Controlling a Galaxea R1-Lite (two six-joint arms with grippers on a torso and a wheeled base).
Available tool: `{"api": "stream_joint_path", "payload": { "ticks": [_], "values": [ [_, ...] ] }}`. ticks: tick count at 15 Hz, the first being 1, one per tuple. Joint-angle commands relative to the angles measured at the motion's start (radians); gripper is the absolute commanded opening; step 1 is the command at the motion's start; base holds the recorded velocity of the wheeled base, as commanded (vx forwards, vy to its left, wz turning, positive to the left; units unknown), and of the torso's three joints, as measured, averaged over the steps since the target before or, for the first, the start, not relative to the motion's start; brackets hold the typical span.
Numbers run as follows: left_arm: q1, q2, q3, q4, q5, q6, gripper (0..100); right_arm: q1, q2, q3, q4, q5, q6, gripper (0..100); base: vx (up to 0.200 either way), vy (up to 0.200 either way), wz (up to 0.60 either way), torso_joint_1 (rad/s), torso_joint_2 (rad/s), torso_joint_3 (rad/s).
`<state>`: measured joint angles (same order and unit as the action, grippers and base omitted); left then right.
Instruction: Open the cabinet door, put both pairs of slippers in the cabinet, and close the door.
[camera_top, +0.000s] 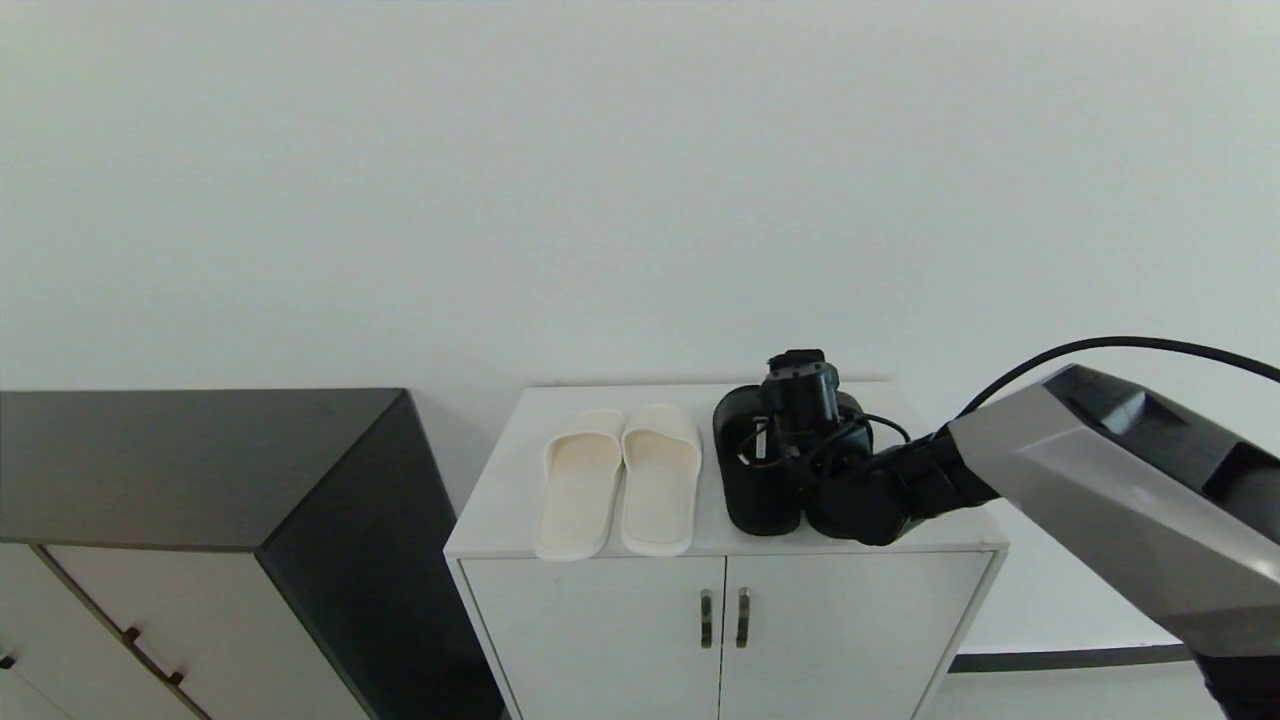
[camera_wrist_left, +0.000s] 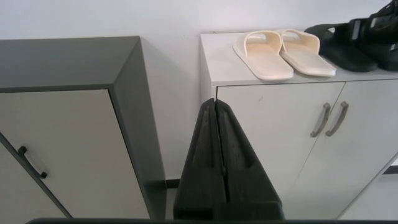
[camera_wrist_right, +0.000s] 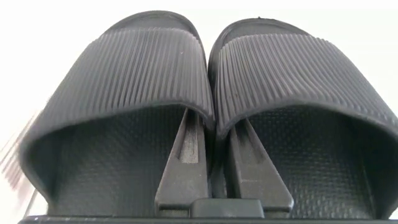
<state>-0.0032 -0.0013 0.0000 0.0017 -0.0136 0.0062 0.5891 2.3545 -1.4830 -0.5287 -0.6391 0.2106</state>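
White cabinet (camera_top: 600, 640), doors shut, centre frame; its top is surface. Black slippers (camera_top: 748, 495) there, right of cream slippers (camera_top: 615, 480). Right tool (camera_wrist_right: 214, 165) clenched on black pair's touching inner walls. Left tool (camera_wrist_left: 216, 106) clenched, empty. Slippers likely light, rubbery, bendy; pinching joined walls should lift both.

The white cabinet (camera_top: 600, 650) has both doors (camera_top: 850, 630) shut, with two upright metal handles (camera_top: 706, 618) side by side at the middle seam. Both pairs lie on its top, soles down, toes toward the back. The cream slippers (camera_top: 655, 480) sit left of centre, touching each other. The black slippers (camera_top: 750, 490) sit just beside them on the right, pressed together. The right gripper (camera_wrist_right: 216, 118) reaches in from the heel end, one finger inside each, pinching their adjoining inner walls.
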Motion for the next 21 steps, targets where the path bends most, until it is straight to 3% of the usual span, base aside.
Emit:
{"api": "stream_joint_path", "payload": {
  "ticks": [1,5,10,12,18,21],
  "values": [
    [0.000,0.001,0.000,0.000,0.000,0.000,0,0.024,-0.162,0.124,-0.002,0.009,0.000,0,0.000,0.000,0.00,0.000,0.00,0.000],
    [0.000,0.001,0.000,0.000,0.000,0.001,0,0.104,-0.348,0.388,-0.086,0.079,-0.004,0,0.000,0.000,0.00,0.000,0.00,0.000],
    [0.000,0.001,0.000,0.000,0.000,0.003,0,0.182,-0.669,0.860,-0.209,0.404,-0.045,0,0.000,0.000,0.00,0.000,0.00,0.000],
    [0.000,0.001,0.000,0.000,0.000,0.003,0,0.219,-0.771,0.971,-0.209,0.454,-0.085,0,0.000,0.000,0.00,0.000,0.00,0.000],
    [0.000,0.001,0.000,0.000,-0.002,0.001,0,0.225,-0.814,1.007,-0.209,0.530,-0.091,0,0.000,0.000,0.00,0.000,0.00,0.000],
    [0.000,0.001,0.000,0.000,0.000,0.000,0,0.225,-0.776,1.011,-0.211,0.556,-0.089,0,-0.200,0.000,0.00,0.001,0.00,0.004]
  ]
}}
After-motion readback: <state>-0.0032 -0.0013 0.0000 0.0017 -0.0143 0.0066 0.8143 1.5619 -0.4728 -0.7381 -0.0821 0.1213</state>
